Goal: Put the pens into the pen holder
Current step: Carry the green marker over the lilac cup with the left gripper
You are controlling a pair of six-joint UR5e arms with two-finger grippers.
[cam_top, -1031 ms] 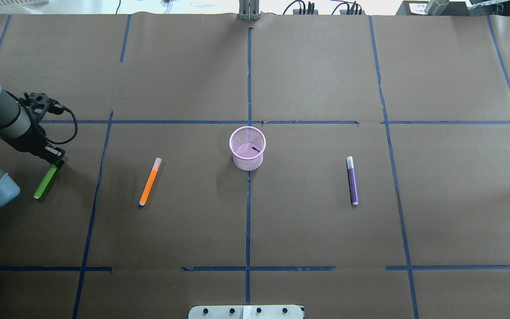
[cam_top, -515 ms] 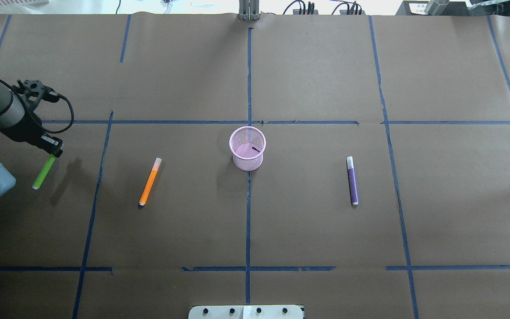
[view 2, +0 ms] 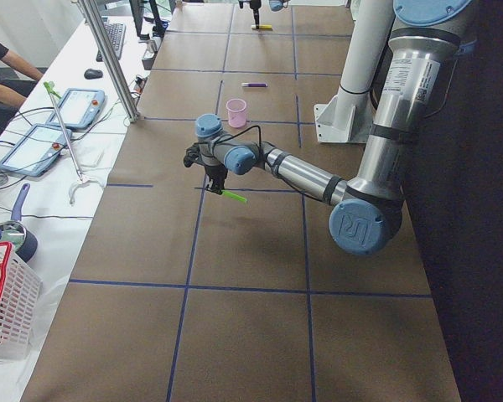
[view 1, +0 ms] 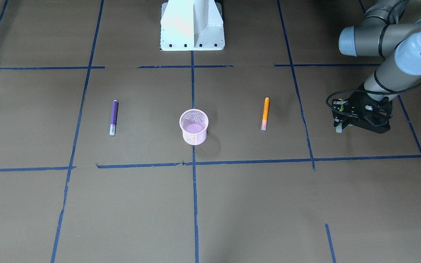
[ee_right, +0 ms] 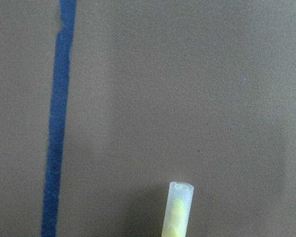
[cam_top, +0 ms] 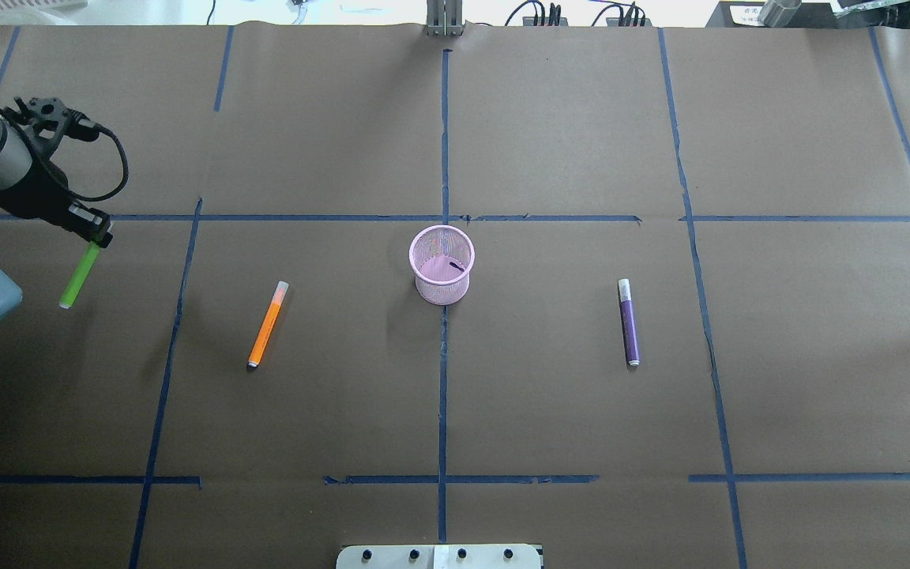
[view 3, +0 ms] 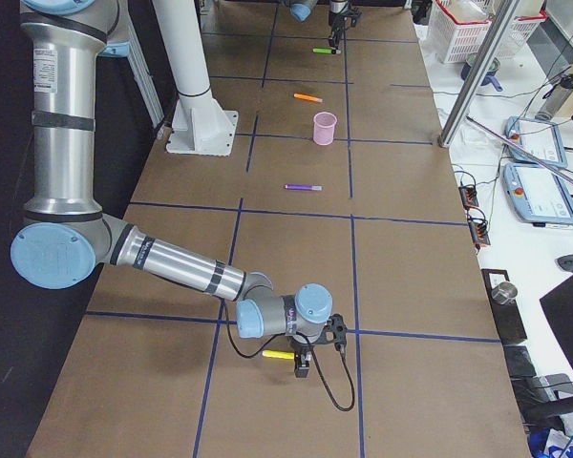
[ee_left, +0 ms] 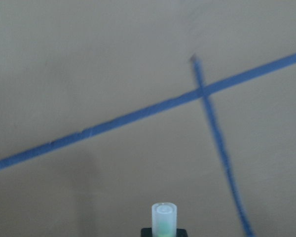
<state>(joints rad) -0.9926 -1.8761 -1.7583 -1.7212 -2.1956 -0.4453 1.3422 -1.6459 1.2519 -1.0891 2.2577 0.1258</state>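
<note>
The left gripper (cam_top: 96,235) is clamped on the cap end of the green pen (cam_top: 76,278), which hangs tilted above the table, well apart from the pen holder (cam_top: 441,294). Pinched at one end only, the pen could pivot or slip in the jaws during the carry. A slanted tip might also catch the rim and topple the light mesh cup (it looks easy to knock). No pens are in the holder; a small dark mark inside is probably shadow. The orange pen (cam_top: 268,324) and purple pen (cam_top: 629,322) lie flat either side. The right gripper (view 3: 305,364) sits by a yellow pen (view 3: 279,354); I cannot tell whether it grips.
</note>
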